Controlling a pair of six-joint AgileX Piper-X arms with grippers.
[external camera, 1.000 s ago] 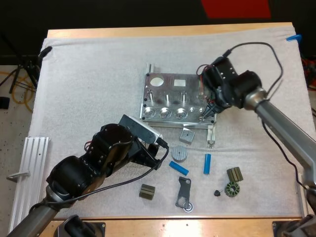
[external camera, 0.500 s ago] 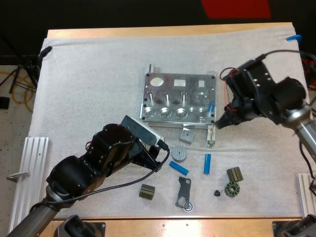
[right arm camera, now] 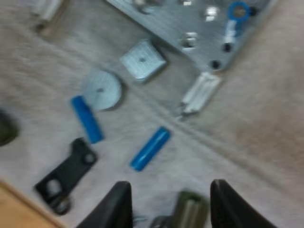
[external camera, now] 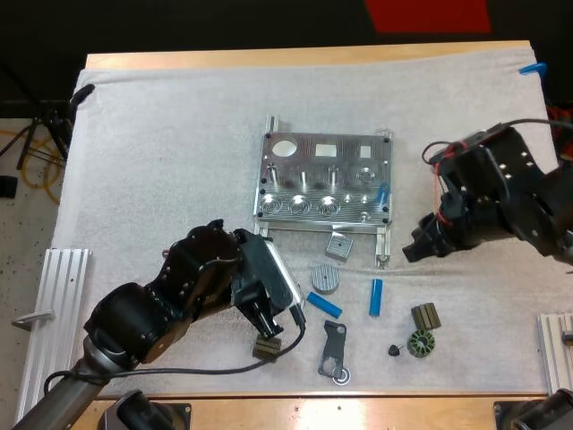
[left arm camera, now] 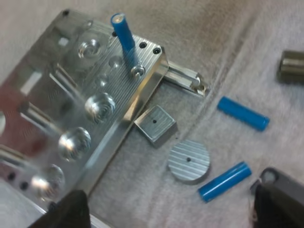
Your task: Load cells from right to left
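The wooden tabletop (external camera: pixel 304 55) carries a white mat (external camera: pixel 161 161) that covers nearly all of it. The left arm comes in high over the mat's near side. Its left gripper (external camera: pixel 264 327) is well clear of a small olive part (external camera: pixel 267 348), and in the left wrist view its fingers (left arm camera: pixel 71 211) stand wide apart with nothing between them. On the other side, the right gripper (external camera: pixel 421 246) hangs just off the fixture's right end. Its fingers (right arm camera: pixel 116 206) are likewise spread and hold nothing.

The metal fixture (external camera: pixel 324 184) sits mid-mat. A ribbed metal rail (external camera: pixel 54 305) lies at the mat's left edge.

Near the front edge lies a dark bracket (external camera: pixel 335 349). Between it and the fixture are a grooved disc (external camera: pixel 325 278) and a square block (external camera: pixel 338 244), which lies just in front of the fixture.

One blue cell (external camera: pixel 383 193) stands tilted in a hole at the fixture's right end. Two more lie loose on the mat in front of the fixture. One (external camera: pixel 324 305) is just beside the disc, and the other (external camera: pixel 377 297) lies further right.

Further right again lie another olive piece (external camera: pixel 426 315), a toothed ring (external camera: pixel 419 343) and a tiny black knob (external camera: pixel 394 350).
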